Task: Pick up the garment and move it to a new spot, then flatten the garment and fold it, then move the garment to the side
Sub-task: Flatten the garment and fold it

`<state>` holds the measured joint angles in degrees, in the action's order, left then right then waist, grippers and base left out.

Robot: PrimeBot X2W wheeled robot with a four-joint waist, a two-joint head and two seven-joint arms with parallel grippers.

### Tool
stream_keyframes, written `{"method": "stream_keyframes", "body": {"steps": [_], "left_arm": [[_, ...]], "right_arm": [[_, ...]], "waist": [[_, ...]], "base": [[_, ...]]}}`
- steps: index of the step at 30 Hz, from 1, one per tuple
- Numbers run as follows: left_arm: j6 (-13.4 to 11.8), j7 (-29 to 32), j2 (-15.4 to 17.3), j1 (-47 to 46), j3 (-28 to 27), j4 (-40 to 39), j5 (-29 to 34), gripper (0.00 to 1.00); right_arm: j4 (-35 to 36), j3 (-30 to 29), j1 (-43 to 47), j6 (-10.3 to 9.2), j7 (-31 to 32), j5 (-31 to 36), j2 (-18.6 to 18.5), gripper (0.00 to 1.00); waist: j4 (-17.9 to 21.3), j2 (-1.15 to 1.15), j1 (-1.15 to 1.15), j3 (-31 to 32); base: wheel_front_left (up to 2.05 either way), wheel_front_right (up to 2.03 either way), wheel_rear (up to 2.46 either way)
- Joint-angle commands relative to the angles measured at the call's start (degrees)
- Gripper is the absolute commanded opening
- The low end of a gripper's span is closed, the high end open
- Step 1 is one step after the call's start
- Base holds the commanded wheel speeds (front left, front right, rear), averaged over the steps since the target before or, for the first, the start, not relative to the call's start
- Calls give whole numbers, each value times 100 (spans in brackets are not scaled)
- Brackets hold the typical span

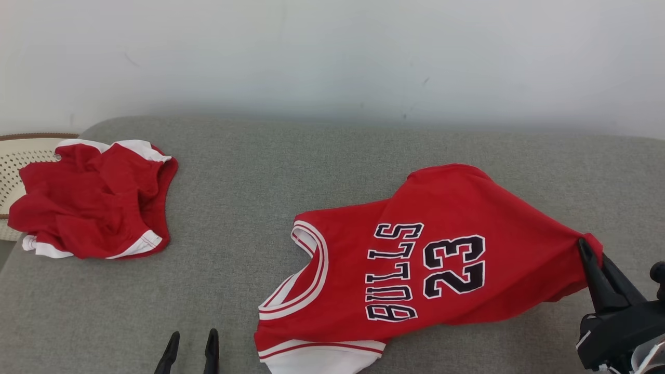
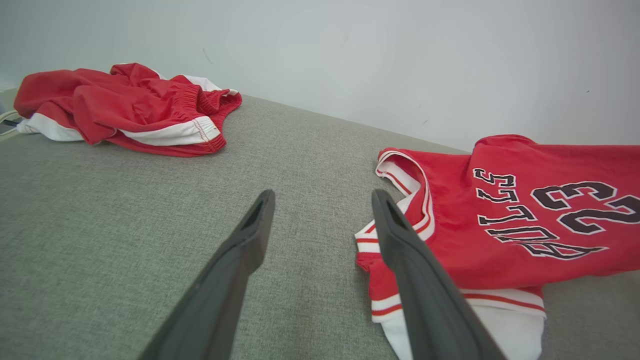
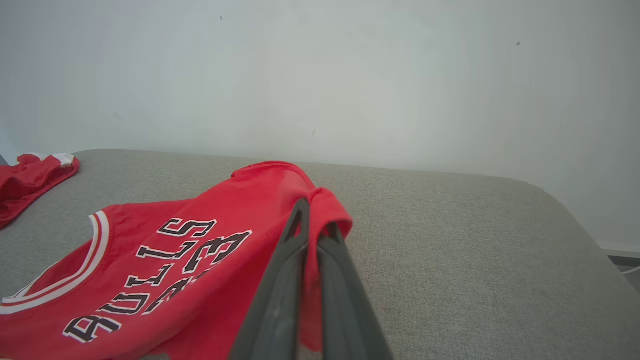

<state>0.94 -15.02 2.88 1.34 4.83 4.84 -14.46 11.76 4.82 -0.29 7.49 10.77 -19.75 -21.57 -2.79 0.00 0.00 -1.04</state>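
Where the grey padded surface (image 1: 249, 171) runs across the middle and lower frame of the head view, below a pale wall (image 1: 332, 52), the red jersey (image 1: 441, 202) lies right of centre. Its white-trimmed neck opening points toward the left and its hem toward the right edge. The black, white-outlined lettering (image 1: 392, 272) reads "BULLS", and the number (image 1: 454, 265) beside it reads "23". Both are turned sideways and read from bottom to top.

A second red garment with white trim (image 1: 93, 202) lies crumpled at the left edge, well apart from the jersey and partly over a perforated pale basket (image 1: 21, 156).

The right gripper (image 1: 587, 249) enters from the lower right corner with its fingers angled up and to the left. They are pressed together on the hem corner of the jersey. In the right wrist view the red cloth wraps over both fingertips (image 3: 302, 207), and the shirt trails away to the lower left.

The left gripper (image 1: 192, 337) shows at the bottom edge, left of centre, fingers pointing up and spread apart, holding nothing. It sits just beside the shoulder end of the jersey; the nearer finger does not touch the cloth.
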Motion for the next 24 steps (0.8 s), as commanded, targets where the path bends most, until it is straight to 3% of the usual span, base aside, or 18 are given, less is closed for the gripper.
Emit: {"method": "stream_keyframes", "body": {"steps": [1,7,12,24], "left_arm": [[19,-20,1,69,24,2,-12,100],[45,-19,2,-14,29,28,1,100],[93,-19,1,-102,35,44,48,100],[159,-20,2,-342,134,172,32,100]], "right_arm": [[29,26,64,1,23,11,25,0],[-162,233,-380,1,-23,58,40,0],[-832,544,-1243,1,-152,184,18,0],[-4054,1415,-3484,1,-653,243,264,0]], "waist": [[-27,0,0,-5],[-172,0,0,-58],[-330,0,0,-156],[-772,0,0,-372]], "base": [[0,0,0],[0,0,0],[0,0,0],[0,0,0]]}}
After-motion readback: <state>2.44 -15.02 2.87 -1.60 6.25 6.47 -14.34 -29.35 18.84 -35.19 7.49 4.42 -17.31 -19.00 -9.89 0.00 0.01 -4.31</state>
